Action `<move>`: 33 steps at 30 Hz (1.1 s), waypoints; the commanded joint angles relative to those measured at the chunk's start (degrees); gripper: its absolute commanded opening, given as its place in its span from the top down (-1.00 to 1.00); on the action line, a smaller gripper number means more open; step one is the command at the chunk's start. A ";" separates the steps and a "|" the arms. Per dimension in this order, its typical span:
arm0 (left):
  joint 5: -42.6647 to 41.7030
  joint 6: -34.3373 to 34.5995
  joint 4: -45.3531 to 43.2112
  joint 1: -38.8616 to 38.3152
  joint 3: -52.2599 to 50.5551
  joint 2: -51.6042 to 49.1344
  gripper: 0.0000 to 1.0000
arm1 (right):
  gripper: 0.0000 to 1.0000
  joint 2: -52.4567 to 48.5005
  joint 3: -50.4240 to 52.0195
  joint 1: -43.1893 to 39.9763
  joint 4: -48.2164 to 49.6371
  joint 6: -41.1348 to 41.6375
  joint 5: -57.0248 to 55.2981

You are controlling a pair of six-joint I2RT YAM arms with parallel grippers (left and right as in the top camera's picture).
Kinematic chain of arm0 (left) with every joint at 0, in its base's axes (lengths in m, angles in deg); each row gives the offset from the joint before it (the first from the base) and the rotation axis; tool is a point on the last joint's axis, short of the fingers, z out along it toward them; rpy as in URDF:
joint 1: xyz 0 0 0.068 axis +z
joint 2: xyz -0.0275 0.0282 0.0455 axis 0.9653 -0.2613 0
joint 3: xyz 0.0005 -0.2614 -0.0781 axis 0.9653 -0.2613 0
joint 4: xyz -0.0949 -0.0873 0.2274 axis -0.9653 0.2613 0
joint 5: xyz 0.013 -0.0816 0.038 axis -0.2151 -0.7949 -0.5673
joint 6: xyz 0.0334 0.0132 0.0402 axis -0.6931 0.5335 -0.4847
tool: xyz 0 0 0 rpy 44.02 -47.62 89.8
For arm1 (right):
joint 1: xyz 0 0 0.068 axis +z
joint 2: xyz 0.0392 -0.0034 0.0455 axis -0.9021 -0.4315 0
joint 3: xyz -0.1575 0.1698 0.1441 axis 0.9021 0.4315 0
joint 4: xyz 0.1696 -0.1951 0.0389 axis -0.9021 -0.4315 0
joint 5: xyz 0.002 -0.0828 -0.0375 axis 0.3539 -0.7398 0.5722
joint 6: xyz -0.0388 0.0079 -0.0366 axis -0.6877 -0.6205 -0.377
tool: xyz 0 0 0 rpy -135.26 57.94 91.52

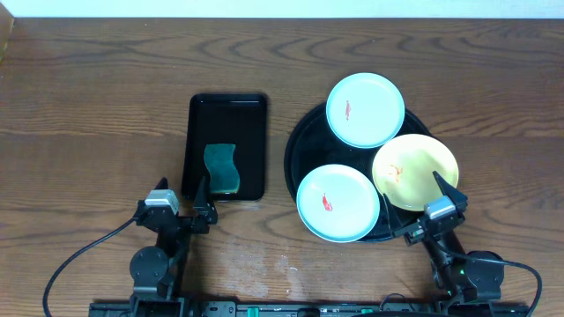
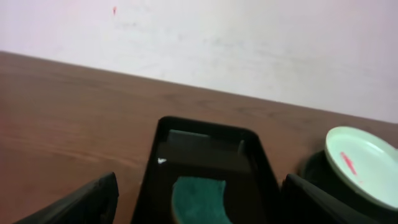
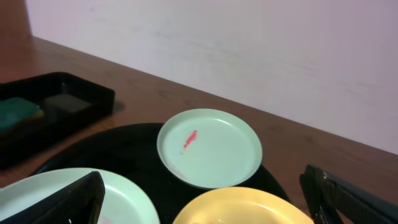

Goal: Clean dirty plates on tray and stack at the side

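Plates waiting dirty on tray, both claws released

Three small round shallow plates lie close together on the large round glossy black tray (image 1: 296, 145). One pale mint-white plate (image 1: 365, 109) is at the far side, a second mint-white plate (image 1: 337, 202) at the near side, and the pale yellow plate (image 1: 414, 171) at the right, each with a reddish smear. The left claw (image 1: 182, 189) stands wide open and empty before the small rectangular black tray (image 1: 201, 114) that holds a green sponge (image 1: 221, 167). The right claw (image 1: 421, 207) is also spread and holds nothing, just beside the yellow plate. I judge the plates to be light, stiff and rather slippery, maybe breakable. The best hold is a pinch on the thin raised rim, where a plate hangs over the tray edge. The brown wood-grain desk (image 1: 106, 88) beside the tray has no stack yet.
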 commanded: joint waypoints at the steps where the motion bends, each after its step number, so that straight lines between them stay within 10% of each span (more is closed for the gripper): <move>1: -0.33 -1.18 -0.48 0.28 4.87 -0.57 -0.69 | -0.98 -0.85 -3.02 0.28 -0.13 3.82 1.81; 9: -0.35 -1.16 14.23 0.28 28.70 -17.79 -0.69 | -0.99 -18.75 -25.53 0.26 -5.66 4.79 0.44; 19: -3.21 0.59 52.35 0.17 68.50 -52.46 -0.69 | -0.98 -56.78 -70.66 0.28 -40.63 4.81 3.89; 33: -12.70 1.46 63.10 -0.04 70.97 -80.19 -0.50 | -0.98 -76.04 -81.33 0.28 -53.46 13.20 11.61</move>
